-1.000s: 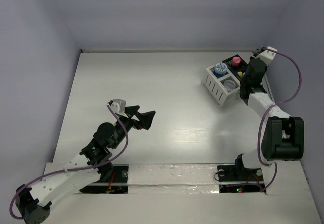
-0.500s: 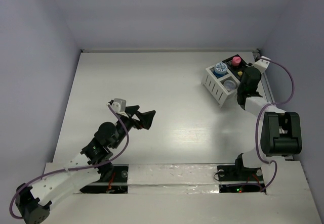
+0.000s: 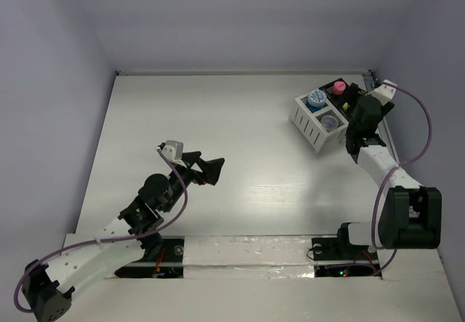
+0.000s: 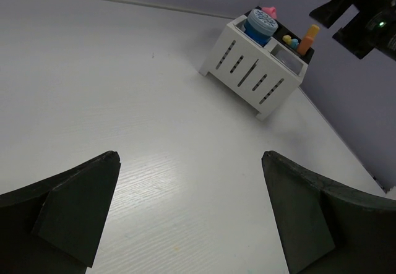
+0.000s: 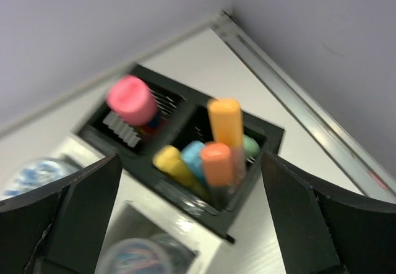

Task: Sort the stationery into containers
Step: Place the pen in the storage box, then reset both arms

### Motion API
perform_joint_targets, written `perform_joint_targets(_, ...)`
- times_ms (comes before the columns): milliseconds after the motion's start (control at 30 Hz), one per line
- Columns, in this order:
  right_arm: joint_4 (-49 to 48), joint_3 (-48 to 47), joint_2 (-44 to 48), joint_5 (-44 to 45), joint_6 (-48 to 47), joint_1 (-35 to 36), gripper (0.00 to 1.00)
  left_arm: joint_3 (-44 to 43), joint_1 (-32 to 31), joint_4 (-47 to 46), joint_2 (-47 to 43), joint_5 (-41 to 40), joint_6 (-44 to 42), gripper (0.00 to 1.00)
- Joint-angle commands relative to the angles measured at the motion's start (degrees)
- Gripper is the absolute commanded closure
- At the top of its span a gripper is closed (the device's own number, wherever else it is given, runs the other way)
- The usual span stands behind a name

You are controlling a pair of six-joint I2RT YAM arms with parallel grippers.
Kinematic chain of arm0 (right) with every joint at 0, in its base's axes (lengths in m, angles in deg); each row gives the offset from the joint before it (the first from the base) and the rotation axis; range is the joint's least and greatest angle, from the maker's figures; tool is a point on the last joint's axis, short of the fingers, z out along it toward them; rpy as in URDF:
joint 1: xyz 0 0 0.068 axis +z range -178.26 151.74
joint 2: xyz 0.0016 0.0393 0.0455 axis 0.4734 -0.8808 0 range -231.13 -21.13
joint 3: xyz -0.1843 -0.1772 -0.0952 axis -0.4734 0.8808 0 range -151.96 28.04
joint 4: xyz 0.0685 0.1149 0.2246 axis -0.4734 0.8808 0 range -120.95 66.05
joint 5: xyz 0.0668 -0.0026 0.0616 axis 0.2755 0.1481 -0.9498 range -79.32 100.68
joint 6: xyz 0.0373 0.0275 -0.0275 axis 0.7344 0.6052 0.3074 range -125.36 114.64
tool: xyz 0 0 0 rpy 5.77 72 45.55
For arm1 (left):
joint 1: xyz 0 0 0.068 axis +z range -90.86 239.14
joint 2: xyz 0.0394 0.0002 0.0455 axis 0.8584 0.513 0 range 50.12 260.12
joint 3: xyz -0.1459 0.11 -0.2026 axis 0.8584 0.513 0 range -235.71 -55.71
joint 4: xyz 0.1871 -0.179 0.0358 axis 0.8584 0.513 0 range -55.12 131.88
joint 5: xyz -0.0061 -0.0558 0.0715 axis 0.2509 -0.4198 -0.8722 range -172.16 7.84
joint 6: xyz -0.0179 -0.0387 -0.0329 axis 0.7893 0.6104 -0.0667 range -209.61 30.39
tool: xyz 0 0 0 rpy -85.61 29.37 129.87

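The containers (image 3: 314, 130) stand at the table's far right, a white slatted half joined to a black half (image 5: 271, 131). In the black half stand an orange marker (image 5: 225, 122), a coral one (image 5: 216, 162), blue (image 5: 194, 156), yellow (image 5: 169, 162) and mint (image 5: 251, 145) pieces, and a pink-capped item (image 5: 131, 99). The white half (image 4: 246, 70) holds a blue jar (image 3: 315, 99) and a grey jar (image 3: 329, 122). My right gripper (image 5: 190, 156) hovers open above the marker compartment, holding nothing. My left gripper (image 3: 205, 163) is open and empty over bare table at mid-left, far from the organizer.
A metal rail (image 5: 291, 64) runs along the table's right edge, close behind the organizer. Walls close in the back and both sides. The right arm (image 4: 365, 11) shows at the top right of the left wrist view.
My right gripper has gone from shut to open and its arm has shifted slightly beside the organizer. The left arm has barely moved.
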Motion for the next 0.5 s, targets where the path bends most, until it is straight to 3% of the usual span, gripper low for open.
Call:
perform_joint_targets(0,4.8,-6.6,5.5,-4.7,2.9,0.4,0.0,-1.8,0.1,-3.4,0.9,0.1,1.3,0.01)
perform_joint_targets(167,13.7,-12.5,13.8,-18.5,7.4,0.4,0.0,-5.3,0.1,-0.6,0.7,-0.9,4.1,0.01)
perform_joint_targets(367,11.7,-10.8,28.8,-34.1,12.3,0.4,0.0,-10.0,0.1,2.4,-1.4,-2.3,4.9,0.01)
perform_joint_targets(467,11.7,-10.7,37.4,-37.5,14.7,0.4,0.0,-13.7,0.1,5.4,-2.2,-3.6,4.3,0.01)
